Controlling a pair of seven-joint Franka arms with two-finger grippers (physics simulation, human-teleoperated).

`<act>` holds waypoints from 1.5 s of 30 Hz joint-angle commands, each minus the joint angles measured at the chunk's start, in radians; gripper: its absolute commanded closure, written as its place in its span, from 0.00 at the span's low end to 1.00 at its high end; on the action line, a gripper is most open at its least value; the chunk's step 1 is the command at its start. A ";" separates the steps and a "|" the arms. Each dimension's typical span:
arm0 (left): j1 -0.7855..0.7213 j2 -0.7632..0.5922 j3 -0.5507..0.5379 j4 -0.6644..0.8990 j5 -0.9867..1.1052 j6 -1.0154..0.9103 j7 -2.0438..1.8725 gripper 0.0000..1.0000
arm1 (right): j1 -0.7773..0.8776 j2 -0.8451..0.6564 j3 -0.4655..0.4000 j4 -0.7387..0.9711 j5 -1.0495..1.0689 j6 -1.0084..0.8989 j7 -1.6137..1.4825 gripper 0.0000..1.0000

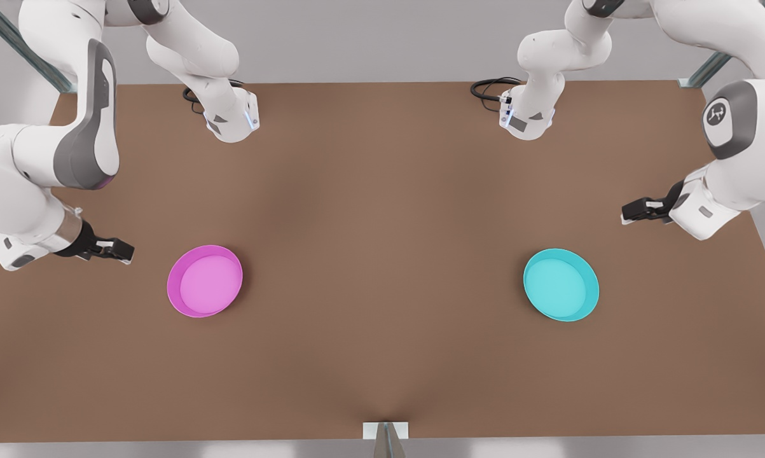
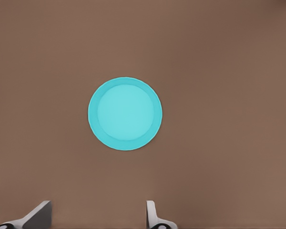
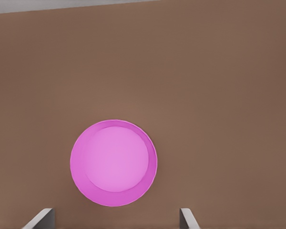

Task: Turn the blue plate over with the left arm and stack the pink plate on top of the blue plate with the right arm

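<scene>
Front view: a brown table (image 1: 382, 210) runs edge to edge, one white arm at each side, both plates lying well apart in the lower half of the frame.
Blue plate: right of centre in the front view (image 1: 561, 284), resting flat on the table, open side up, rim intact and nothing touching it; in the left wrist view it sits just left of the frame's centre (image 2: 125, 113).
Pink plate: left of centre in the front view (image 1: 205, 280), also flat and open side up; in the right wrist view it lies in the lower left-centre of the frame (image 3: 114, 162).
Left gripper: at the right edge of the front view (image 1: 630, 210), pointing in toward the table's middle, up and to the right of the blue plate and clear of it; in the left wrist view its two fingers (image 2: 151, 214) stand spread at the bottom of the frame, with bare table between them.
Right gripper: at the left edge of the front view (image 1: 124, 251), just left of the pink plate and not touching it; in the right wrist view the fingertips (image 3: 187, 218) poke up from the bottom edge, wide apart and holding nothing.
Plates so far: blue not flipped, pink not stacked.
Background: black cables (image 1: 493, 88) curl at the table's top edge.
</scene>
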 commanded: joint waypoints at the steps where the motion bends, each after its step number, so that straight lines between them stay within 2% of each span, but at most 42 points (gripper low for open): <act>1: 0.001 0.000 0.000 -0.001 0.007 0.002 0.000 0.00 | 0.004 0.001 -0.002 0.009 -0.003 -0.001 0.003 0.00; 3: 0.005 0.043 -0.002 -0.001 -0.004 0.008 0.012 0.00 | 0.003 0.012 0.001 0.008 -0.008 -0.001 -0.003 0.00; 5: 0.079 0.193 -0.002 -0.001 -0.102 0.070 0.127 0.00 | -0.005 0.066 0.001 -0.001 -0.005 -0.005 0.003 0.00; 7: 0.172 0.328 0.000 -0.018 -0.180 0.224 0.213 0.00 | -0.006 0.138 0.001 -0.007 -0.003 -0.018 0.010 0.00; 9: 0.186 0.339 0.000 -0.198 -0.234 0.530 0.285 0.00 | 0.003 0.173 0.001 -0.014 0.003 -0.019 0.012 0.00; 10: 0.188 0.340 0.000 -0.271 -0.283 0.627 0.325 0.00 | 0.009 0.179 0.001 -0.072 0.000 -0.012 0.015 0.00; 12: 0.205 0.357 0.000 -0.335 -0.298 0.706 0.330 0.00 | 0.007 0.178 0.012 -0.116 0.004 0.019 0.076 0.00; 16: 0.232 0.432 -0.003 -0.337 -0.355 0.742 0.423 0.00 | -0.005 0.198 0.012 -0.139 -0.003 0.097 0.072 0.00; 18: 0.228 0.445 -0.023 -0.337 -0.355 0.742 0.423 0.00 | 0.009 0.196 0.012 -0.152 0.000 0.087 0.069 0.00; 21: 0.226 0.475 -0.038 -0.334 -0.352 0.742 0.449 0.00 | 0.011 0.192 0.058 -0.142 0.001 0.034 0.064 0.00; 36: 0.223 0.514 -0.038 -0.317 -0.349 0.742 0.453 0.00 | -0.005 0.198 0.056 -0.139 0.001 0.036 0.044 0.00; 37: 0.223 0.517 -0.038 -0.317 -0.349 0.742 0.453 0.01 | -0.012 0.198 0.056 -0.132 0.001 0.038 0.029 0.00; 39: 0.223 0.517 -0.040 -0.317 -0.349 0.742 0.453 0.27 | -0.017 0.198 0.056 -0.129 0.001 0.038 0.021 0.00; 40: 0.223 0.517 -0.040 -0.317 -0.348 0.742 0.453 0.32 | -0.019 0.198 0.056 -0.129 0.001 0.036 0.021 0.00; 45: 0.223 0.526 -0.040 -0.317 -0.346 0.742 0.453 0.33 | -0.025 0.198 0.055 -0.124 0.000 0.036 -0.007 0.00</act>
